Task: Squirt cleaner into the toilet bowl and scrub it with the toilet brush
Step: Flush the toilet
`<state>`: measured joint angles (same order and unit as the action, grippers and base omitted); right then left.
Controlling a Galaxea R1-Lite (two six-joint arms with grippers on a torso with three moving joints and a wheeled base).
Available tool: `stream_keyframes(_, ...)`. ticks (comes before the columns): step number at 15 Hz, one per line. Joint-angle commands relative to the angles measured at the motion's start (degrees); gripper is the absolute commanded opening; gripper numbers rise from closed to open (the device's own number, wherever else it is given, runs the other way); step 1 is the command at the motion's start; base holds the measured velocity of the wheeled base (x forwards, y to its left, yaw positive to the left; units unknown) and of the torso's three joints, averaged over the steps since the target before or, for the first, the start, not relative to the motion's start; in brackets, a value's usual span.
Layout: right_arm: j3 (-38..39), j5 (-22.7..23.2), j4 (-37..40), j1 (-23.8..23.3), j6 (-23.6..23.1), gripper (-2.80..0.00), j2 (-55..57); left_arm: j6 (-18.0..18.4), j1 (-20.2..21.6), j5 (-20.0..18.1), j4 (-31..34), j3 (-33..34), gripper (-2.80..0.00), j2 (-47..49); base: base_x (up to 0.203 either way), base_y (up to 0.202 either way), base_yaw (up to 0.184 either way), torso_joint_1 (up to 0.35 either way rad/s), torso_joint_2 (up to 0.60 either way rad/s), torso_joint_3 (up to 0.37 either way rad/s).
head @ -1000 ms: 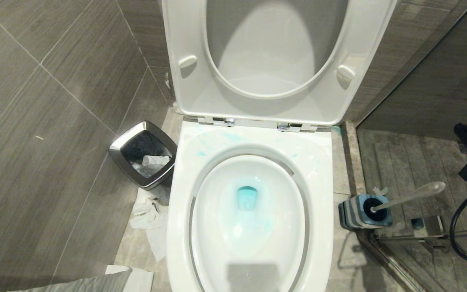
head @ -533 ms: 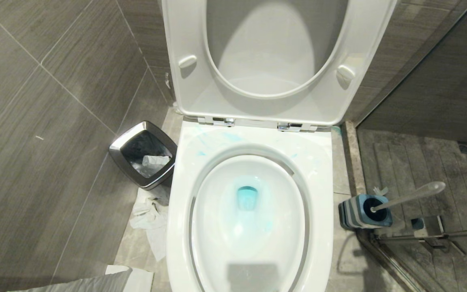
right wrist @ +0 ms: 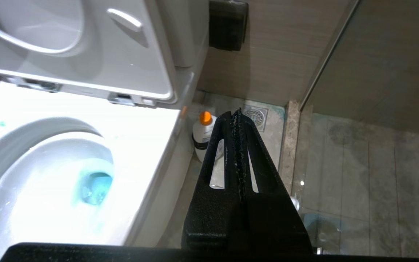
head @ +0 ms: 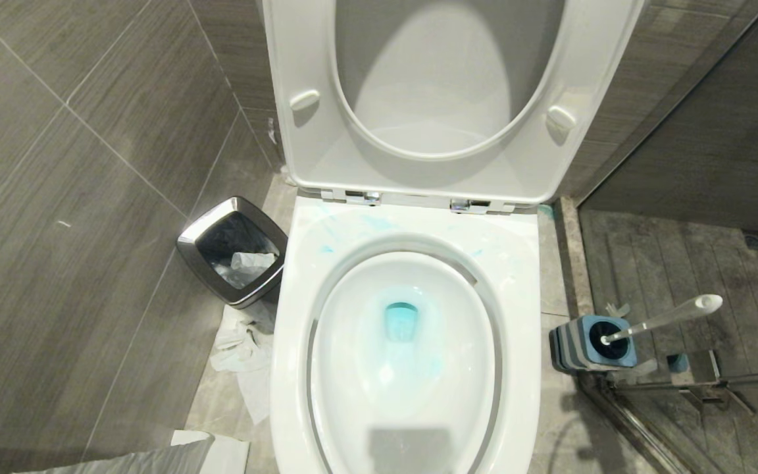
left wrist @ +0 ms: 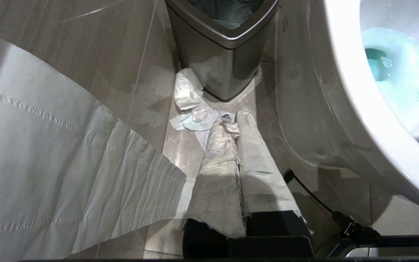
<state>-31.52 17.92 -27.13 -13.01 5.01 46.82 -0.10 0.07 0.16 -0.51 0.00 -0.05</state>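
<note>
We find both grippers clenched on nothing: the left gripper (left wrist: 231, 123), paper-wrapped, and the right gripper (right wrist: 235, 115). The right gripper partly hides a white bottle (right wrist: 202, 134). The toilet brush (head: 662, 319) head sits unseen in its holder (head: 593, 342).

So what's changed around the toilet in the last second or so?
The black right arm that showed at the head view's right edge has pulled out of that view; its cable went too. The right gripper is shut and empty. The toilet brush stays in its blue holder, and the toilet bowl, its cleaner tint and the bin are unchanged.
</note>
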Motion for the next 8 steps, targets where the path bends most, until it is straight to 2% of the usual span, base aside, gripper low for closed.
stream_keyframes(1,-0.5,0.3,2.5,0.0,0.0,-2.80,-6.5,0.0,0.0,0.0,0.0,0.4,-2.80,0.0,0.000,0.000,0.000,0.000,0.00,0.000)
stream_keyframes(4,-2.1,0.2,11.7,0.0,-0.2,-2.80,-13.8,0.0,0.0,0.0,0.0,0.4,-2.80,0.0,0.000,0.000,0.000,0.000,0.00,0.000)
stream_keyframes(8,-0.7,-0.3,19.0,-0.1,-1.3,-2.80,-23.0,0.0,0.0,0.0,0.0,0.4,-2.80,0.0,0.000,0.000,0.000,0.000,0.00,0.000)
